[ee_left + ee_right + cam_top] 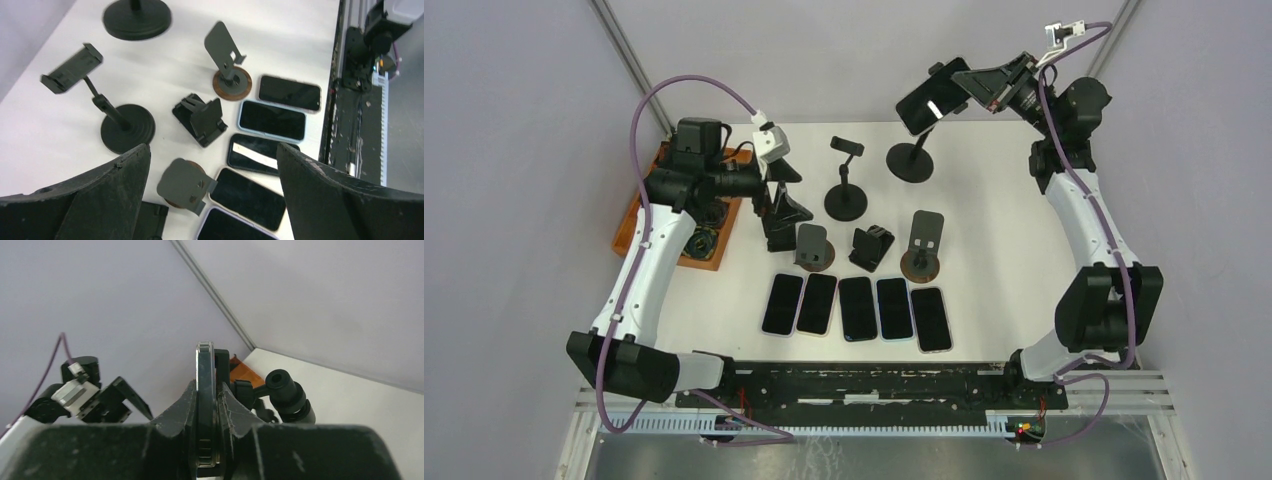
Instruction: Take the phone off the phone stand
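At the back right, a black phone (pixel 932 102) sits tilted in the clamp of a tall black phone stand (pixel 911 160). My right gripper (pixel 967 90) is shut on the phone from the right. The right wrist view has the phone (pixel 205 360) edge-on between my two fingers (pixel 235 407), with my right gripper (pixel 206 390) pressed on both faces. The stand's clamp (pixel 222 365) shows just behind the phone. My left gripper (pixel 780 200) hangs open over the table's left side. Between its spread fingers (pixel 95 195), the left gripper (pixel 212 150) holds nothing.
Several phones (pixel 856 306) lie in a row near the front. Behind them stand three low stands (pixel 871 248) and a pole stand with an empty clamp (pixel 846 190). An orange tray (pixel 639 228) sits at the left edge. A black rail (pixel 874 385) runs along the front.
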